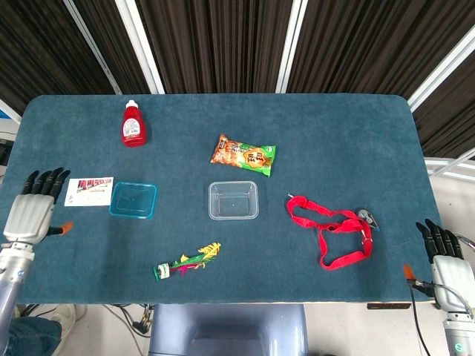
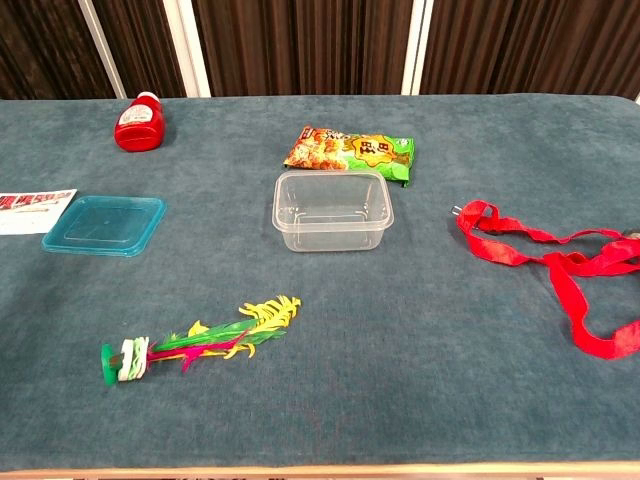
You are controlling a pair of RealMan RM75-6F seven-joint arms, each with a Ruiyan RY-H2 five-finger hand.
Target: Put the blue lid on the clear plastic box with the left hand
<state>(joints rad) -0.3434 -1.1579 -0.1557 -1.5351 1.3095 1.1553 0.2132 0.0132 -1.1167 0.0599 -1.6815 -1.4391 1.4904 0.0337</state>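
The flat translucent blue plastic lid (image 1: 133, 199) lies at nine o'clock of the clear rectangular plastic box (image 1: 233, 200), so the empty left hand (image 1: 33, 211), fingers together and extended, may snag the adjacent white printed card (image 1: 89, 191).

No writing can be made out clearly. The white card (image 1: 89, 190) carries red and dark print, the snack bag (image 2: 352, 150) shows large dark characters on orange and green, and the red bottle (image 1: 133, 124) has a white label; all are too small to read.
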